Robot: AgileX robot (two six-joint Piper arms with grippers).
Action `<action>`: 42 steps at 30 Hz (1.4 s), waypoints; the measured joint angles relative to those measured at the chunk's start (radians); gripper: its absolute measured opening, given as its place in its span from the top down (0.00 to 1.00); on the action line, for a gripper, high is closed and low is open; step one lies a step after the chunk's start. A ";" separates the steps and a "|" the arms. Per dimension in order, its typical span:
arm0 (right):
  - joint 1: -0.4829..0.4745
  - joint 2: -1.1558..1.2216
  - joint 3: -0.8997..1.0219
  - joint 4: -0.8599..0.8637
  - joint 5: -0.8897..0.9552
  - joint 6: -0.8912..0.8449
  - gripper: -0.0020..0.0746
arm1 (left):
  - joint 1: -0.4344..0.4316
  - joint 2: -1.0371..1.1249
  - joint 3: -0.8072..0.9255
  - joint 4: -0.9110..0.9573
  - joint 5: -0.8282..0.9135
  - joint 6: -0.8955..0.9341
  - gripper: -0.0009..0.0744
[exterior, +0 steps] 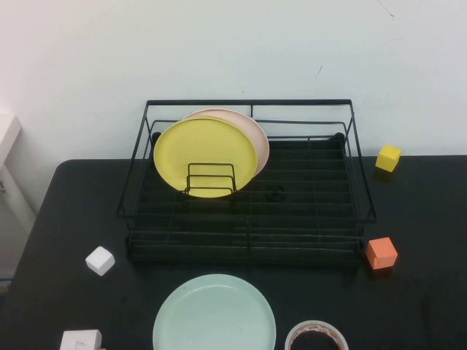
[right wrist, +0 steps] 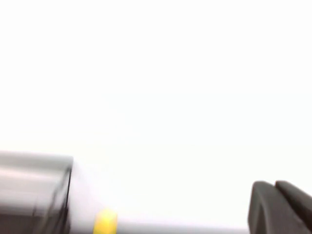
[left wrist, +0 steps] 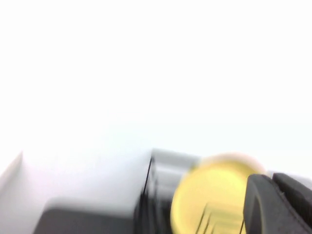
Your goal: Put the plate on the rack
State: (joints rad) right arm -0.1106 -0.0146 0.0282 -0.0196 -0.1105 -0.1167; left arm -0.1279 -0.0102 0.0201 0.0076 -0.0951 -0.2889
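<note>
From left to right you have a white cube [exterior: 100, 260], then the plate [exterior: 214, 313] lying flat at the near table edge in front of the rack [exterior: 248, 211], then a tape roll [exterior: 316, 337]. The plate is round, pale mint, matte with a low rim; it looks stiff, light, probably slick, so take it by the rim. The left gripper [left wrist: 278, 204] and right gripper [right wrist: 280, 207] sit raised off the table, out of the high view; their fingers are shut on nothing
</note>
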 joint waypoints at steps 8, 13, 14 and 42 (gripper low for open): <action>0.000 0.000 0.000 0.020 -0.260 0.001 0.98 | 0.000 0.000 0.000 0.000 -0.257 -0.002 0.99; 0.000 0.000 0.000 0.035 -0.300 0.003 0.98 | 0.000 -0.004 0.000 0.000 -0.358 -0.002 0.99; 0.000 0.000 0.000 0.042 -0.308 0.009 0.98 | 0.000 -0.004 0.000 0.000 -0.370 -0.002 0.99; 0.035 0.836 -0.622 0.635 0.828 -0.670 0.98 | 0.000 0.340 -0.480 -0.068 0.695 -0.044 0.99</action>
State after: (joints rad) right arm -0.0760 0.8216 -0.5937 0.6151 0.7173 -0.7868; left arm -0.1279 0.3300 -0.4603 -0.0607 0.5996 -0.3333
